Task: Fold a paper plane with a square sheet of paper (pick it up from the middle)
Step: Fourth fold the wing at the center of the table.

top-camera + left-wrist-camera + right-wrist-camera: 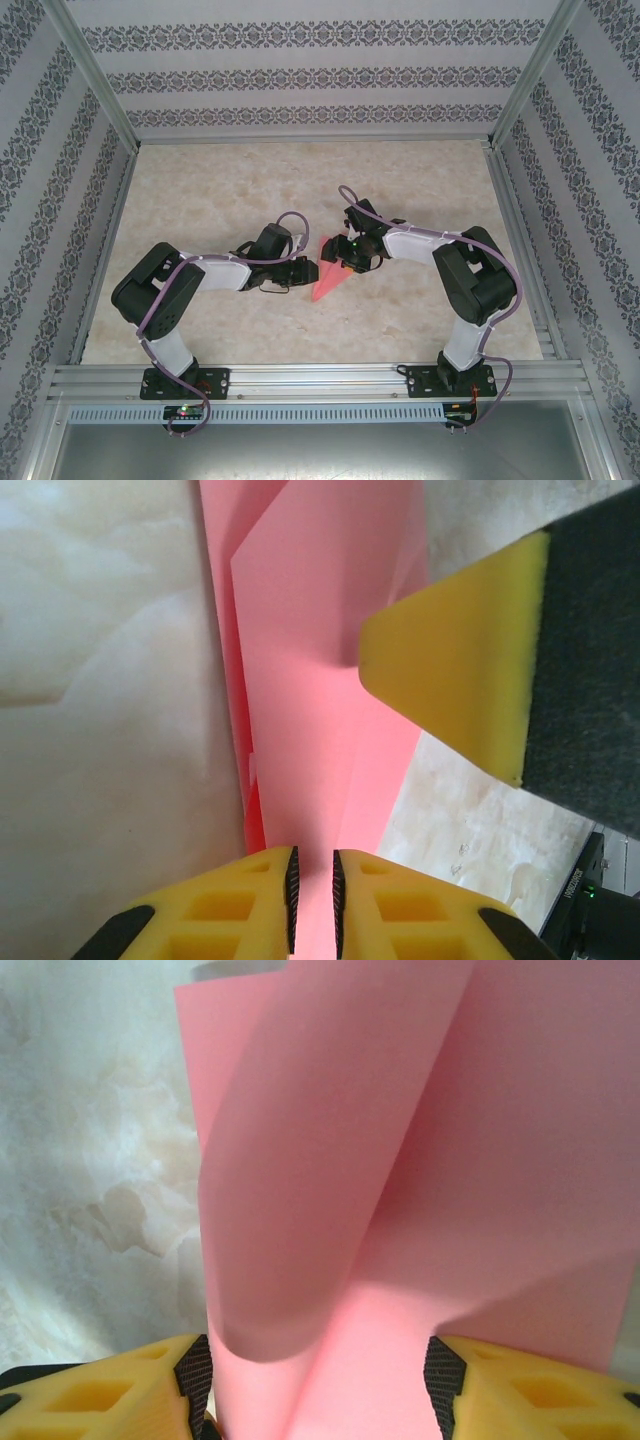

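The paper plane [322, 284] — between left hand [305, 271], right hand [342, 262].

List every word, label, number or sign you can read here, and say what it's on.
Nothing can be read for certain.
Black housing, at the lower right of the left wrist view: a line of small white print running up its edge, too small and blurred to read.
Paper plane: plain pink, no marks.

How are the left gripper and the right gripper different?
The left gripper has its fingers nearly together, over the paper plane; the right gripper has its fingers wide apart, with curled paper loose between them. The left reaches from the plane's left side, the right from its right. Both have yellow fingers.
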`<action>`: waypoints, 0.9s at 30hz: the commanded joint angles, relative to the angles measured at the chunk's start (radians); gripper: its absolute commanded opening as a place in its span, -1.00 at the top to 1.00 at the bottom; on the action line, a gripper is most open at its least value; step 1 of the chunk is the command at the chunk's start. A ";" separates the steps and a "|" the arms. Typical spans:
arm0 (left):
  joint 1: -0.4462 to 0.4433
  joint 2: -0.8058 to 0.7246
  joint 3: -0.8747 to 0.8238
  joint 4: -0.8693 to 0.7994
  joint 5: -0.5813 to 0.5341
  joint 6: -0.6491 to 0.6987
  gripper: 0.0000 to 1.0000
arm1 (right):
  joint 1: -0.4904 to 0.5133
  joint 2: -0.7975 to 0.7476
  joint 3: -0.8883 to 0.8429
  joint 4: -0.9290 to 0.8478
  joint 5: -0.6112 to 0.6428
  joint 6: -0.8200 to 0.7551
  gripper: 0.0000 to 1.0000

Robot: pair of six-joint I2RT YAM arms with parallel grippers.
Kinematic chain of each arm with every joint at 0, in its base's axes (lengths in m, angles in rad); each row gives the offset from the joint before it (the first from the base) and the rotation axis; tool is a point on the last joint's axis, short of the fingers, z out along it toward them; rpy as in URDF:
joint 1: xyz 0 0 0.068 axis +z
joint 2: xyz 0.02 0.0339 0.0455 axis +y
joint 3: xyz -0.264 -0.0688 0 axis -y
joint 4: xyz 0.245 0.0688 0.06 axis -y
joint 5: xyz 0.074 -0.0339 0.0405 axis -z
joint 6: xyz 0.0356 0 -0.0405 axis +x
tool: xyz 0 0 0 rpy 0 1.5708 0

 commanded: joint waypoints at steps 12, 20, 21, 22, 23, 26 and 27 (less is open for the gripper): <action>0.014 -0.057 0.017 0.007 0.019 0.006 0.51 | 0.014 0.101 0.012 -0.173 0.118 -0.032 0.11; 0.015 -0.065 0.024 0.048 0.051 -0.019 0.47 | 0.015 0.106 0.012 -0.167 0.117 -0.036 0.08; 0.014 -0.055 0.028 0.051 0.059 -0.023 0.47 | 0.015 0.109 0.014 -0.168 0.115 -0.036 0.07; 0.014 -0.046 0.032 0.052 0.070 -0.024 0.47 | 0.016 0.110 0.015 -0.168 0.116 -0.036 0.06; 0.014 -0.037 0.037 0.054 0.077 -0.026 0.47 | 0.017 0.114 0.016 -0.172 0.115 -0.034 0.06; 0.013 -0.015 0.043 0.063 0.097 -0.030 0.47 | 0.017 0.120 0.020 -0.178 0.118 -0.032 0.05; 0.014 -0.009 0.045 0.063 0.101 -0.031 0.47 | 0.018 0.122 0.021 -0.181 0.120 -0.031 0.05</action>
